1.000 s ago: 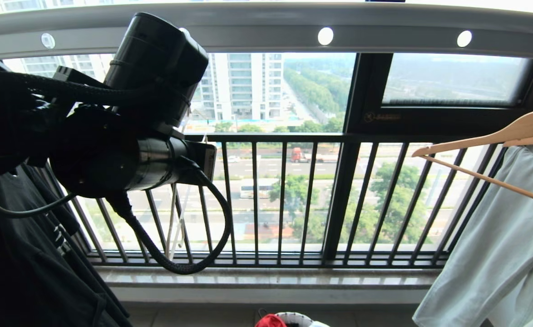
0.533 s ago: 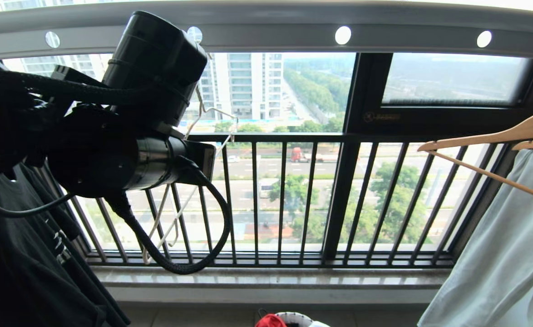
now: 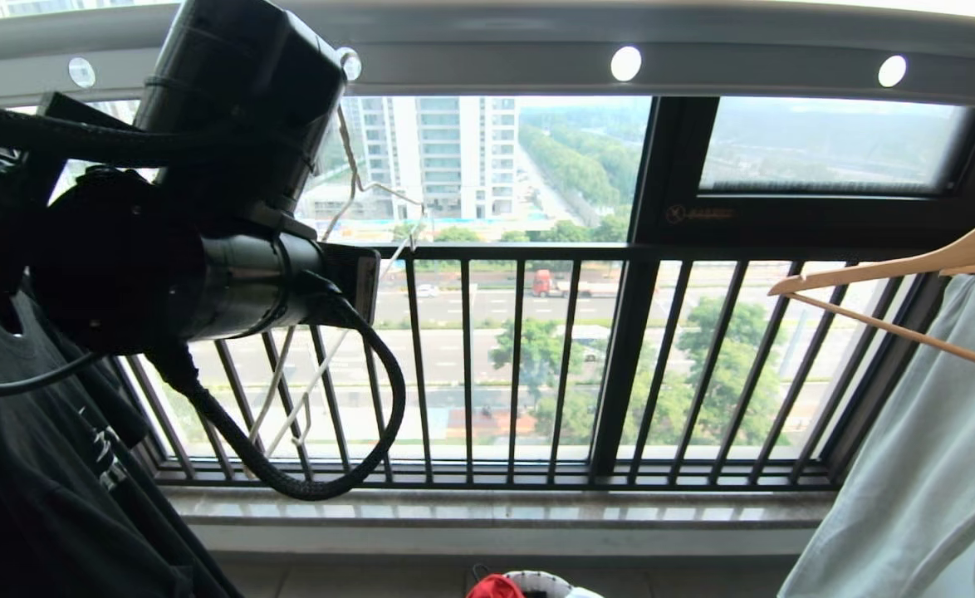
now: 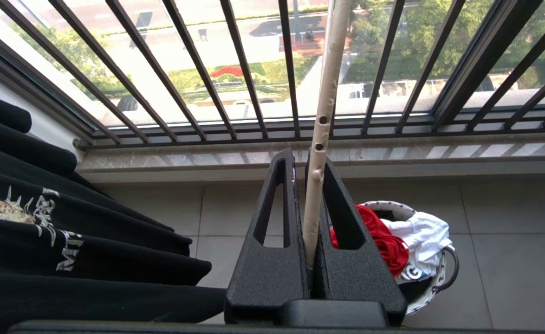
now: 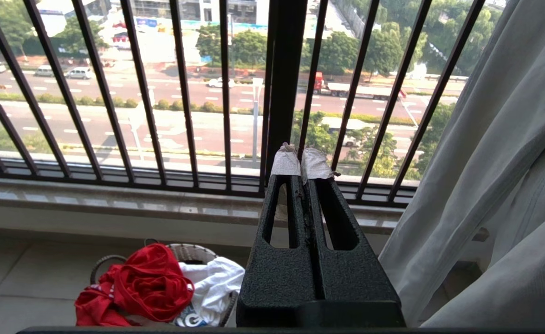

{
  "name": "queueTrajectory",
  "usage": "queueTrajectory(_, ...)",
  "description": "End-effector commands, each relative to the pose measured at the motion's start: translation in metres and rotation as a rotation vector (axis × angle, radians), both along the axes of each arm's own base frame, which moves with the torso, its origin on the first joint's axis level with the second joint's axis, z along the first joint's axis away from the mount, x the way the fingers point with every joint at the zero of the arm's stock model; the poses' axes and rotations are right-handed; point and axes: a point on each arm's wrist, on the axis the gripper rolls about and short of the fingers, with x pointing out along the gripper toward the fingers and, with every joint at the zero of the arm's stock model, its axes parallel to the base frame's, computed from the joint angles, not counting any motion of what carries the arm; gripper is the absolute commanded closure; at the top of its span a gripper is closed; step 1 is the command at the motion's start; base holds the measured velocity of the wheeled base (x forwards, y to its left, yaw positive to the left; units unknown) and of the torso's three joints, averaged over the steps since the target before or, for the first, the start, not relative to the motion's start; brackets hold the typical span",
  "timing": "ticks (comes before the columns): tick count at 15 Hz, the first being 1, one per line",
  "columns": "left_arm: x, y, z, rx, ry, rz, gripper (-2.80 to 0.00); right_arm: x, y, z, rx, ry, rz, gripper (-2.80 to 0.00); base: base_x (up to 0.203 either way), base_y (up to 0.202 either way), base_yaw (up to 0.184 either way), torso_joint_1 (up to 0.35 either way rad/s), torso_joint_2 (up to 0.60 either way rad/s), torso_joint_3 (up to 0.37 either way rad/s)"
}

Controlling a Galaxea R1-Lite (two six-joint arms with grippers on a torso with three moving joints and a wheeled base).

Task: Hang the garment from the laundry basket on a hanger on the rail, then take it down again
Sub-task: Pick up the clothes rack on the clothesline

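the left gripper (image 4: 310, 185) pinched the cream wire hanger (image 4: 321, 134) up near the rail (image 3: 703, 62), presumably to unhook it for the red t-shirt (image 5: 142, 285) lying in the basket (image 4: 432, 297); the right gripper (image 5: 301, 162) hung pressed together, empty.

The left claw (image 4: 309, 185) is squeezed shut on a thin cream-white hanger (image 4: 324, 116), and the hanger's rod sticks up between the two black fingers (image 4: 272, 222) in front of the dark window bars (image 4: 198, 69). Down on the tiled floor (image 4: 509, 232), close under the grey window ledge (image 4: 439, 150), sits a small round white laundry basket (image 4: 439, 273) with a black handle, and a crumpled red T-shirt (image 4: 386, 234) lies in it beside something white (image 4: 423, 236). A black T-shirt (image 4: 45, 232) with pale printing hangs at the side, away from the basket.
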Motion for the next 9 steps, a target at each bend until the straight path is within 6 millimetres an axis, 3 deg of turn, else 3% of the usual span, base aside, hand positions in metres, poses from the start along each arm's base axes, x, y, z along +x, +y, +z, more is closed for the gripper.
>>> queueTrajectory(1, -0.002, 0.002, -0.001, -0.001, 0.0, 0.004, 0.0, 0.0, 0.0, 0.0, -0.001, 0.002, 0.001, 0.0, 0.0, 0.0, 0.0, 0.0, 0.0, 0.0)
queueTrajectory(9, 0.003, -0.003, -0.014, -0.029, -0.102, -0.026, 0.0, 0.0, 0.0, 0.0, -0.001, 0.001, 0.001, 0.0, 0.0, 0.0, 0.0, 0.0, 0.0, 0.0)
